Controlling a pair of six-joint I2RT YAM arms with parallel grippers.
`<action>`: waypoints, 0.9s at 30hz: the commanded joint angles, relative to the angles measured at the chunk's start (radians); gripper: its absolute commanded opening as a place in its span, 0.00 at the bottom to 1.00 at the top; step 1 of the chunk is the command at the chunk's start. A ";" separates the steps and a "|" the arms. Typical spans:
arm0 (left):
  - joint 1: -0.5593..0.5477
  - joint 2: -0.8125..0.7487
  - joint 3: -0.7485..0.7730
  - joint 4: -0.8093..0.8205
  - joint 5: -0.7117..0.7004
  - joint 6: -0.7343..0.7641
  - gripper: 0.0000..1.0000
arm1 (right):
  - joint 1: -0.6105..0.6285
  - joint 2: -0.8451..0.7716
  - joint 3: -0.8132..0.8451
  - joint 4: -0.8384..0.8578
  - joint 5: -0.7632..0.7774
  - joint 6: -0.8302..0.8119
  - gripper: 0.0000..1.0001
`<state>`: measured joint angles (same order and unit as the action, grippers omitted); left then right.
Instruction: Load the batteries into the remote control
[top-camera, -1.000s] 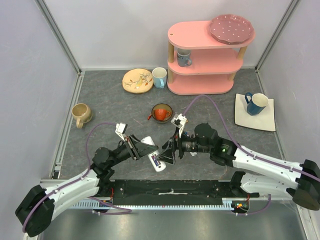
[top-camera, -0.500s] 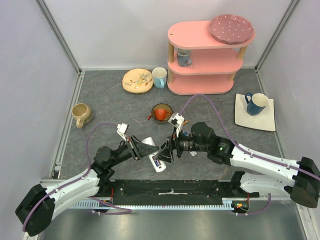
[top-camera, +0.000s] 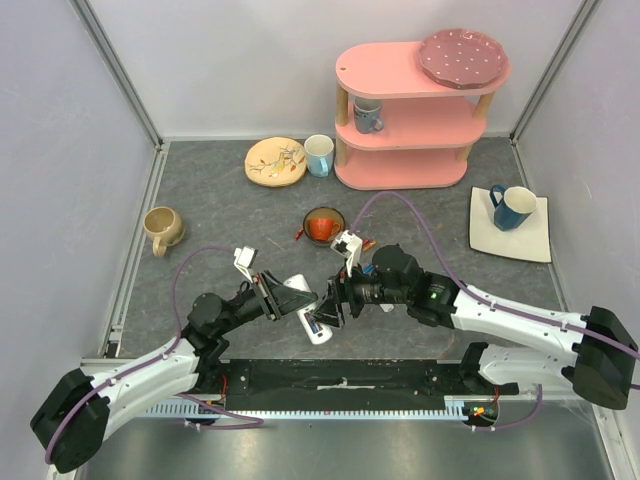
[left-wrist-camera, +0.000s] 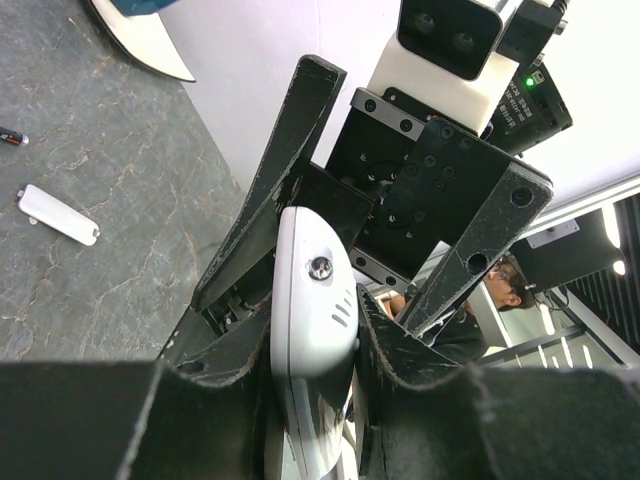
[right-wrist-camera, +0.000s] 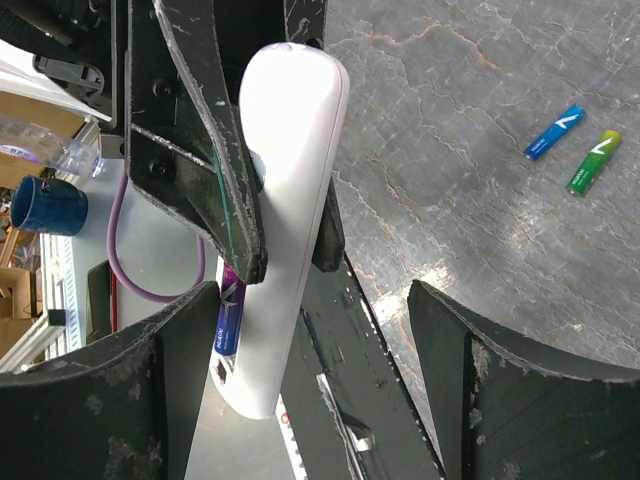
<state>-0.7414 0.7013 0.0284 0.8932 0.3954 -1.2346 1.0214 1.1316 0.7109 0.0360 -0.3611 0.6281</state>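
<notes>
The white remote control (left-wrist-camera: 312, 300) is clamped between the pads of my left gripper (left-wrist-camera: 315, 340), which is shut on it and holds it above the table's near edge (top-camera: 305, 305). A blue-purple battery (right-wrist-camera: 228, 315) sits in the open compartment of the remote control (right-wrist-camera: 285, 170). My right gripper (right-wrist-camera: 320, 330) stands open, its wide fingers on either side of the remote's free end, the left finger (right-wrist-camera: 170, 390) close beside the seated battery. A blue battery (right-wrist-camera: 555, 131) and a green battery (right-wrist-camera: 593, 161) lie loose on the table.
The remote's white cover (left-wrist-camera: 58, 214) lies on the grey table. A brown bowl with a red cup in it stands just beyond the grippers. Also there are a tan mug (top-camera: 162, 228), a patterned plate (top-camera: 275, 161), a pink shelf (top-camera: 410, 120), and a blue mug (top-camera: 512, 207) on a white square plate.
My right gripper has come down a little at the remote, its fingers still straddling the free end, and its jaws have narrowed slightly. The left gripper holds still.
</notes>
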 joint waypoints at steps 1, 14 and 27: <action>-0.003 -0.019 -0.012 0.027 0.002 0.047 0.02 | -0.004 -0.045 0.028 -0.028 0.054 -0.043 0.84; 0.000 -0.181 -0.050 -0.198 -0.087 0.095 0.02 | -0.133 0.012 0.176 -0.541 0.769 -0.217 0.72; 0.002 -0.410 -0.131 -0.280 -0.092 0.101 0.02 | -0.262 0.284 0.162 -0.432 0.634 -0.430 0.57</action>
<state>-0.7414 0.3172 0.0288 0.6510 0.3141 -1.1778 0.8005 1.3735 0.8547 -0.4370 0.3134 0.2558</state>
